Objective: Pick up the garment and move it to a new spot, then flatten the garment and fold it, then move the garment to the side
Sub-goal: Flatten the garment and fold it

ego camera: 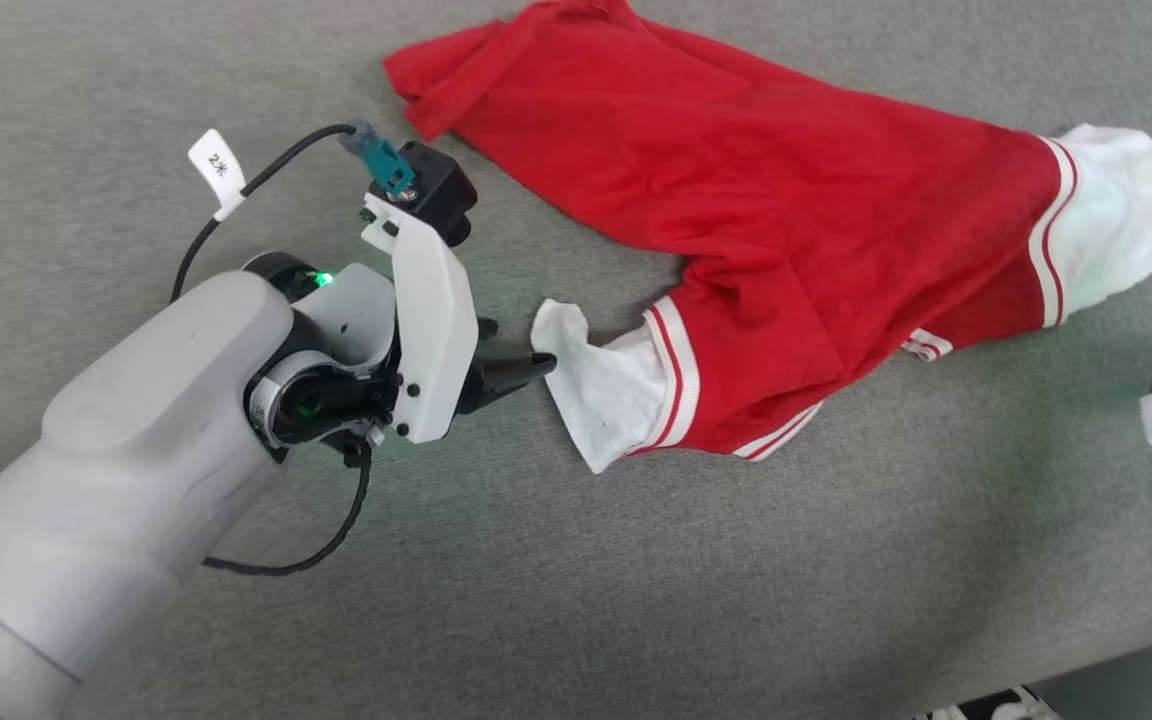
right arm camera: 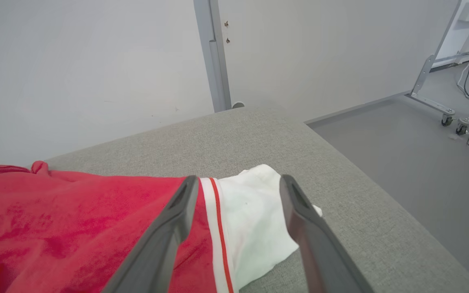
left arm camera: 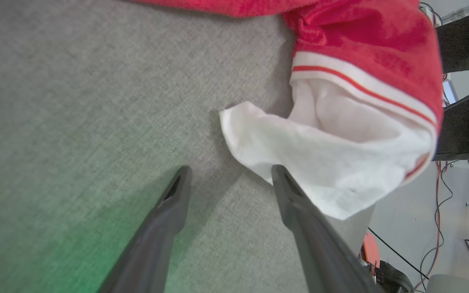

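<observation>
Both the left fingers (left arm camera: 171,207) and the right fingers (right arm camera: 169,228) stand apart, empty. The garment (ego camera: 766,230) sprawls lengthwise from the bench's (ego camera: 636,580) far middle to its right edge. Its near sleeve end (ego camera: 601,390) lies just ahead of the left fingers, one tip at its edge; the right fingers hang over the far sleeve end (right arm camera: 250,211).

Bare grey surface (ego camera: 636,600) near side; garment (ego camera: 736,200) blocks far half.

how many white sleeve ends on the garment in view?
2. One white sleeve end lies by the left gripper, at the garment's lower left; the other sleeve end is at its right end, ahead of the right gripper. None seems hidden.
</observation>
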`<state>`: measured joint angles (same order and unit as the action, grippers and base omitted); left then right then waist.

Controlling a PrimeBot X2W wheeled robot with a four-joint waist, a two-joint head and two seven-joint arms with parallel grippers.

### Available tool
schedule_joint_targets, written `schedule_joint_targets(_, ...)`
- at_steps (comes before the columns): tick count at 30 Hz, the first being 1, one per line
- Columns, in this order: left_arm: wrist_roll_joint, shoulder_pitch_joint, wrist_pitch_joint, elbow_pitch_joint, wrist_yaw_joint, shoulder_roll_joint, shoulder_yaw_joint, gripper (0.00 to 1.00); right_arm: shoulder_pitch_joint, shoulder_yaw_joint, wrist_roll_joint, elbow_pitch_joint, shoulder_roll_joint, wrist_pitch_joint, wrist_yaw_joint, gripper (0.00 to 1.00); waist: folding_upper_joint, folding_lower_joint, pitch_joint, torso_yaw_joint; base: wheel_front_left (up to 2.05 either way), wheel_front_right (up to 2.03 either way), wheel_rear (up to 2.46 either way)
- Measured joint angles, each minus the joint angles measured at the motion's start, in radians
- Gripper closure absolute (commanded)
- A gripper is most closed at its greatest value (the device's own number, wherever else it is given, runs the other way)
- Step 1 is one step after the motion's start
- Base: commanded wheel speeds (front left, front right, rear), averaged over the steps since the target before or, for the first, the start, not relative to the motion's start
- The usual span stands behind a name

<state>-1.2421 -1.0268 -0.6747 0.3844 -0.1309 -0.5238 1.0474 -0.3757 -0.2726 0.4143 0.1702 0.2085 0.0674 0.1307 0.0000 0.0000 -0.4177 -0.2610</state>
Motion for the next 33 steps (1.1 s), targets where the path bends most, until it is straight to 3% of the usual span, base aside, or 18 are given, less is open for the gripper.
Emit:
schedule_joint_targets(9,-0.078,-0.042,-0.010,0.078,-0.002,0.045,0.027,0.00,-0.017,0.022,0.015,0.033,-0.008,-0.023,0.000,0.00,0.0000,0.0000,-0.049,-0.033,0.00,0.00,0.00)
schedule_joint_targets(11,-0.079,-0.055,-0.014,0.078,-0.002,0.047,0.044,0.47,-0.024,0.027,0.015,0.036,-0.008,-0.025,0.000,0.00,0.0000,0.0000,-0.051,-0.032,0.00,0.00,0.00)
schedule_joint_targets(12,-0.079,-0.058,-0.015,0.077,-0.002,0.047,0.051,0.80,-0.026,0.031,0.015,0.037,-0.007,-0.026,0.000,0.00,0.0000,0.0000,-0.051,-0.031,0.00,0.00,0.00)
schedule_joint_targets(13,-0.083,-0.058,-0.014,0.078,-0.001,0.048,0.054,1.00,-0.026,0.035,0.015,0.038,-0.008,-0.029,0.000,0.00,0.0000,0.0000,-0.051,-0.029,0.00,0.00,0.00)
schedule_joint_targets(21,-0.122,-0.056,0.058,0.079,-0.001,0.051,0.074,1.00,-0.028,0.027,0.012,0.042,-0.001,-0.031,0.000,0.00,0.0000,0.0000,-0.033,0.008,0.00,0.00,0.00)
schedule_joint_targets(33,-0.186,-0.042,0.155,0.003,-0.001,-0.095,0.044,1.00,-0.004,0.003,-0.008,0.012,0.021,0.012,0.000,0.00,0.0000,0.0001,0.034,0.126,0.00,0.00,0.00)
